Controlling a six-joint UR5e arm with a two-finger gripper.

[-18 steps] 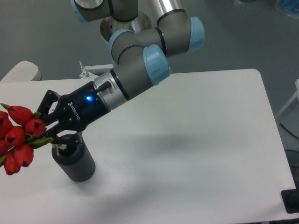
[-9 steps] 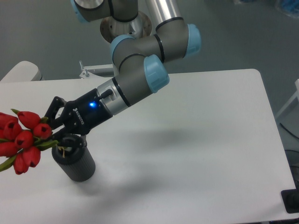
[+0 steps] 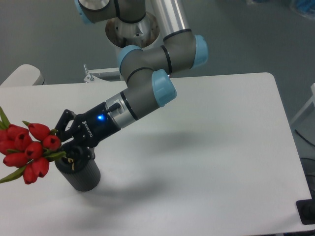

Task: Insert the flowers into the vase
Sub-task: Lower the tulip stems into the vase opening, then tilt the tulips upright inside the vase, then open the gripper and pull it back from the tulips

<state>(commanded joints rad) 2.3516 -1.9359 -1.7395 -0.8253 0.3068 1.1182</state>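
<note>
Flowers [image 3: 27,152] held low at the left edge of the desk [image 3: 211,147], red buds fanned out to the left, green leaves trailing, stems gripped near the binding. Claw [image 3: 63,142] closed on the stems, black fingers angled down-left directly over the vase [image 3: 78,171]. Stem ends at the vase mouth; depth of entry not discernible. Vase upright on the desk, dark grey, beneath the claw. Blue light lit on the wrist.

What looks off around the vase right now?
The flowers lean hard left, heads hanging out past the vase rather than standing above its hole. The tool grips them well above the rim. The vase stands upright; nothing is spilled.
</note>
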